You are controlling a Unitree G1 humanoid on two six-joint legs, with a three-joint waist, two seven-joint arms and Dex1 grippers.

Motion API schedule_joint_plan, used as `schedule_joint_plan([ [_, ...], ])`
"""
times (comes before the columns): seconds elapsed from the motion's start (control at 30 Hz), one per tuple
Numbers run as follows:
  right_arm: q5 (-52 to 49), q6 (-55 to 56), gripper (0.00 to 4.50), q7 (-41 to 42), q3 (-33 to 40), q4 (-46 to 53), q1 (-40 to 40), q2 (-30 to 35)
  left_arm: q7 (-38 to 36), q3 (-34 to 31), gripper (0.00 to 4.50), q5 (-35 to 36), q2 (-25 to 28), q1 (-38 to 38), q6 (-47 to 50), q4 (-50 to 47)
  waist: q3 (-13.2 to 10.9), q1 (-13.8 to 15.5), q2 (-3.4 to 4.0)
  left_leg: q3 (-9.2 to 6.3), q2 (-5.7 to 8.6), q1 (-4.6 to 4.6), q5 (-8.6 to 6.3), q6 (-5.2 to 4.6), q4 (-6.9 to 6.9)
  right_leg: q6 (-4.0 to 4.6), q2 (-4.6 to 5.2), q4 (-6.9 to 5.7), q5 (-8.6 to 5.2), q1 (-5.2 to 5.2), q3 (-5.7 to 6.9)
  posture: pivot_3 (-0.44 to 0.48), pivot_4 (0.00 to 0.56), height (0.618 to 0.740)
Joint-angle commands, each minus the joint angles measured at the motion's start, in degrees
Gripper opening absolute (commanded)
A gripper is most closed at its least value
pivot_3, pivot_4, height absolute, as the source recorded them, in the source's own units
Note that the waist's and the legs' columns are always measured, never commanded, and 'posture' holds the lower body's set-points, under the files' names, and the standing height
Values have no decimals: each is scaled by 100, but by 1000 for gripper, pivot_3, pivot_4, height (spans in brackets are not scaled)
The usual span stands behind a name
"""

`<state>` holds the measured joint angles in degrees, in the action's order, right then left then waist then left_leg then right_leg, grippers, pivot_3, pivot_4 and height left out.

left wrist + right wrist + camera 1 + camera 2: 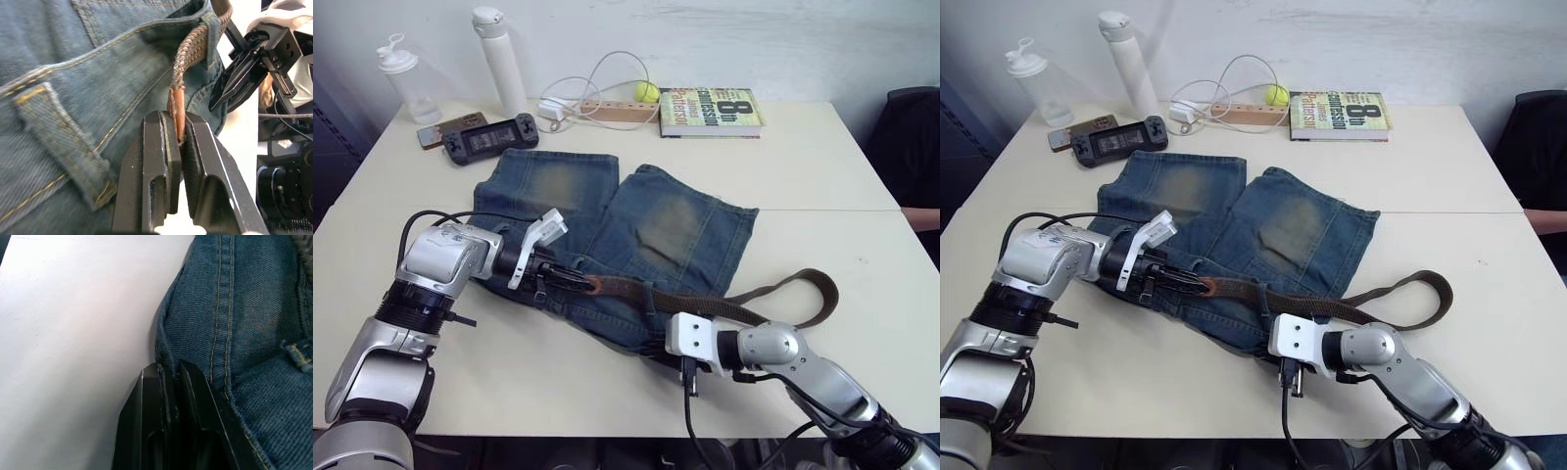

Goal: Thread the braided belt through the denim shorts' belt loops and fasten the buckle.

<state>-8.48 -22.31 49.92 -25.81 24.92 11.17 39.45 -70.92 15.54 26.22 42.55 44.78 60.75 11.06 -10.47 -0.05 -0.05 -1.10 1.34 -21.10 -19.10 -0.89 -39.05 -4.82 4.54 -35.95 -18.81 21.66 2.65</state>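
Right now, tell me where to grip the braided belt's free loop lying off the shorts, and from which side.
Probably pinch the braided belt on the outer bend of its loop, coming straight down from above. There the strap stands on its edge on bare table, clear of the denim shorts. The left gripper already clamps the tan tip.

Far edge of the bench (822, 166): clear lidded bottle (409, 81), white flask (499, 61), phone (450, 128), black game controller (492, 137), white cable (592, 93) over a wooden strip (612, 111), yellow ball (647, 92), book (710, 113).
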Motion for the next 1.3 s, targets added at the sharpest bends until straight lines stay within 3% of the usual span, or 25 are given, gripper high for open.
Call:
schedule_joint_plan([
  [0.03, 294, -216, 0, -78, -14, -534, -86, 39, 78, -267, 61, -45, -27, 225, -201, 232, 0, -7, 0, 0, 0, 0, 0, 0, 0, 0, 0, -1, 0, 1, 0, 0, 150, 735],
  [0.47, 294, -245, 0, -39, -21, -503, -89, 55, -400, 132, 61, -635, 63, 719, -980, 1066, 3, -1, -6, 1, 0, -3, 0, 0, 1, 0, -1, -1, 0, 5, 1, 0, 150, 735],
  [0.53, 294, -240, 0, -31, -18, -503, -90, 56, -497, 134, 921, -641, 71, 704, -935, 1085, 3, -9, -6, 1, 0, -4, 0, 0, 1, 0, -1, -1, 0, 5, 1, 0, 150, 735],
  [0.63, 290, -226, 0, -17, 1, -499, -108, 78, -550, 50, 1859, -682, 157, 690, -985, 1138, 3, -6, -6, 1, 0, -6, 0, 0, 2, 0, -1, -1, 0, 7, 1, 0, 150, 735],
  [0.77, 231, -149, 0, 68, 178, -471, -144, 232, -887, -104, 3491, -544, 587, 569, -908, 751, 3, -8, -6, 1, 0, -6, 0, 0, 4, 0, -1, 0, 0, 8, 0, 0, 150, 735],
  [0.87, 94, 119, 0, 300, 576, -465, -243, 576, -1123, -340, 4464, -511, 1028, 203, -1384, 257, 1, -3, -2, 1, 1, -11, -2, -3, 5, 1, 3, 1, 0, 11, 0, 0, 150, 735],
  [1.03, -7, 1169, 0, 1005, 1257, -1024, -233, 1392, -1113, -1103, 4464, 7, 1075, -499, -1704, -674, -2, 155, 1, -4, 13, -13, -15, -26, 3, 1, 20, 18, 0, 0, 1, 0, 150, 735],
  [1.3, 115, 3865, 0, 2513, 1584, -3886, 709, 2180, -524, -1456, 4464, 346, 658, -1594, -1952, -2125, -5, 126, 6, -12, 36, -19, -29, -51, 1, -4, 32, 36, 2, -9, 0, 0, 150, 735],
])
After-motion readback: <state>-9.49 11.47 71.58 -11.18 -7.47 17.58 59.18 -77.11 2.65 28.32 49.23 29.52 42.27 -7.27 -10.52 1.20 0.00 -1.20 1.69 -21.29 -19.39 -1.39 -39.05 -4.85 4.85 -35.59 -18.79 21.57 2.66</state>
